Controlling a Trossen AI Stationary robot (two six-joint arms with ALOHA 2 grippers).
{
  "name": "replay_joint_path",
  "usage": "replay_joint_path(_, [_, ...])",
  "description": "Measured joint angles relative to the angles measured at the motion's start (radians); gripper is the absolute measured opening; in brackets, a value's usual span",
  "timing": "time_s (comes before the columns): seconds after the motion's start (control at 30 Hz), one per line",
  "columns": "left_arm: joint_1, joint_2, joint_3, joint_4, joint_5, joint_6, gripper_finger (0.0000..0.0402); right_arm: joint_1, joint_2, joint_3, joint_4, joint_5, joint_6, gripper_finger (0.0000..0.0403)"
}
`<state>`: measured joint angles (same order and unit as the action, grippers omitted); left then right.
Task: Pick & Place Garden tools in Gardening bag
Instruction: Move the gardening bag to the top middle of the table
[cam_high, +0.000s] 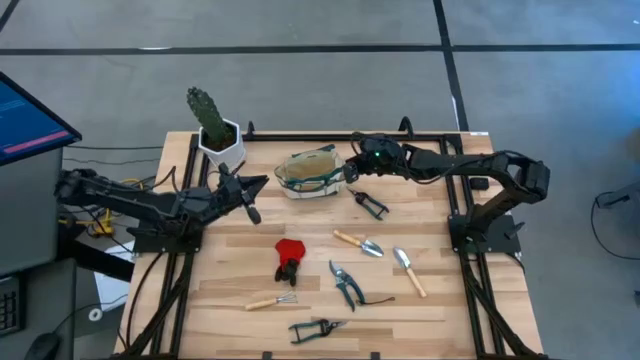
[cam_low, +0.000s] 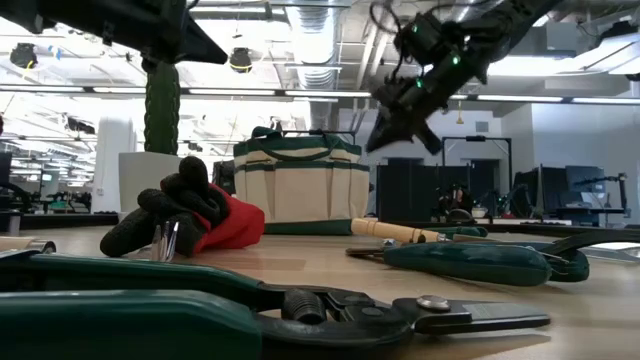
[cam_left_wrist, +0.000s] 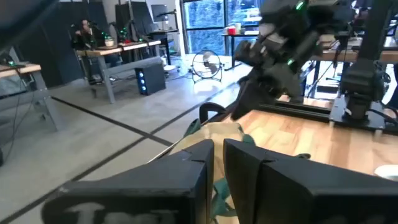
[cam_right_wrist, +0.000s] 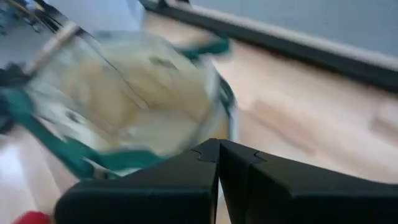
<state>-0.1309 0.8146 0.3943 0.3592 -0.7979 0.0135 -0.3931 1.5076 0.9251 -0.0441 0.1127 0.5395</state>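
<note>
Looking down on your worktop (cam_high: 420, 215), you find the gardening bag (cam_high: 311, 172) at the far middle, mouth open, just beside the white pot (cam_high: 222, 146) with the cactus (cam_high: 207, 112). Your right gripper (cam_high: 352, 172) hangs above the bag's right rim, its fingers (cam_right_wrist: 219, 163) pressed together with nothing between them; in the right wrist view the bag beneath is smeared, so you cannot read what lies inside. Your left gripper (cam_high: 256, 197) sits left of the bag, short of it, its fingers (cam_left_wrist: 205, 163) nearly closed with only a thin slit showing, and empty.

The garden tools lie spread over the near half: a dark-handled pruner (cam_high: 369, 204) just right of the bag, two wooden-handled trowels (cam_high: 358, 243) (cam_high: 409, 271) toward the right, green-handled shears (cam_high: 344, 283) in the middle, a small rake (cam_high: 270, 302) and another pair of shears (cam_high: 317, 327) near the front edge. The red-and-black item (cam_high: 289, 258) lies left of centre; from the low view it looks like a bunched glove (cam_low: 200, 217), partly hiding the pot behind it. In that view the nearest shears (cam_low: 230, 318) are cut off at the picture's edge.
</note>
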Motion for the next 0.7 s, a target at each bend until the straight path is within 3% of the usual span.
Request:
replay_joint_path(0.1, [0.067, 0.000, 0.000, 0.000, 0.083, -0.030, 0.0025, 0.000, -0.052, 0.020, -0.011, -0.011, -0.040, 0.0000])
replay_joint_path(0.27, [0.222, 0.032, 0.000, 0.019, 0.373, -0.123, 0.0016, 0.000, -0.118, 0.064, -0.009, -0.138, -0.079, 0.0000])
replay_joint_path(0.5, [0.415, 0.212, 0.116, 0.104, 0.717, -0.169, 0.0003, 0.014, -0.086, 0.150, -0.048, -0.181, -0.129, 0.0000])
replay_joint_path(0.7, [0.529, 0.355, 0.302, -0.125, 0.926, -0.262, 0.0002, 0.015, 0.005, 0.269, -0.222, -0.201, -0.205, 0.0000])
